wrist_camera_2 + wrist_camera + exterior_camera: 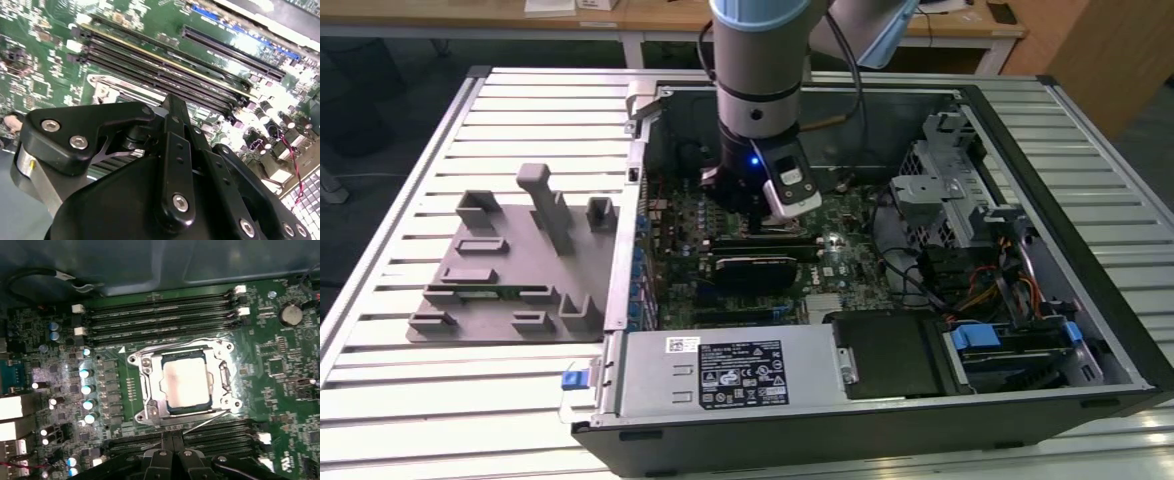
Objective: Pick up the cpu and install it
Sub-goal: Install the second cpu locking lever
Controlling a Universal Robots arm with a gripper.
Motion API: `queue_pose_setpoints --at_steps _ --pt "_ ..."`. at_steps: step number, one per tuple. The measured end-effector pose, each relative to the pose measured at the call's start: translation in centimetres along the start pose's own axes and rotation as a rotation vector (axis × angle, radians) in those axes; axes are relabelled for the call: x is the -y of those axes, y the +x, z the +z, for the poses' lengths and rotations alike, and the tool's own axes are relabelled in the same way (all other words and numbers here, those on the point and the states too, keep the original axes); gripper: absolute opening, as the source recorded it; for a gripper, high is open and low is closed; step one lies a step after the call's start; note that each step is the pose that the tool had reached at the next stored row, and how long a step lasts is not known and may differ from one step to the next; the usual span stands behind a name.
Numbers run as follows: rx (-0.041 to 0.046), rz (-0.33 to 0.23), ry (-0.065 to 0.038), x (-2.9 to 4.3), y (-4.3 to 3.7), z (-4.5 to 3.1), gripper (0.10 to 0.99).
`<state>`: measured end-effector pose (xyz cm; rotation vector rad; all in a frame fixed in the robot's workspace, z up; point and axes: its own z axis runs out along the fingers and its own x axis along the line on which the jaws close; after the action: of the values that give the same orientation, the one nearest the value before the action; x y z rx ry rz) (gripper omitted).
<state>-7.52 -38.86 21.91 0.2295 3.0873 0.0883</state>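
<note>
Cpu (185, 385) seated flat in the metal-framed socket (145, 390) on the green board, per first wrist view. Silvery top, smooth and likely slippery; judged light, stiff, fragile on the underside; best taken by opposite edges, never the face. Pincer (172, 452) just beside the socket, fingers drawn together, clamped on nothing.

Second wrist view: black pincer linkage with bright screws, above long dark memory slots (165, 75).

Exterior view: arm reaching down into open computer case (1121, 330) on slatted bench (400, 390); grey moulded tray (507, 270) alongside.
</note>
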Motion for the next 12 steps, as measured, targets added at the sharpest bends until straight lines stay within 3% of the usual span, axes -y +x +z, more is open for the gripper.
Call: queue_pose_setpoints --at_steps 4,6,8,12 --pt "-0.0022 0.0 -0.015 0.41 0.52 0.32 0.106" --pt "-0.0043 0.0 -0.029 0.71 0.59 0.44 0.106" --pt "-0.007 0.001 -0.047 0.98 0.62 0.53 0.106" --pt "-0.014 0.003 -0.095 1.42 0.68 0.64 0.106"
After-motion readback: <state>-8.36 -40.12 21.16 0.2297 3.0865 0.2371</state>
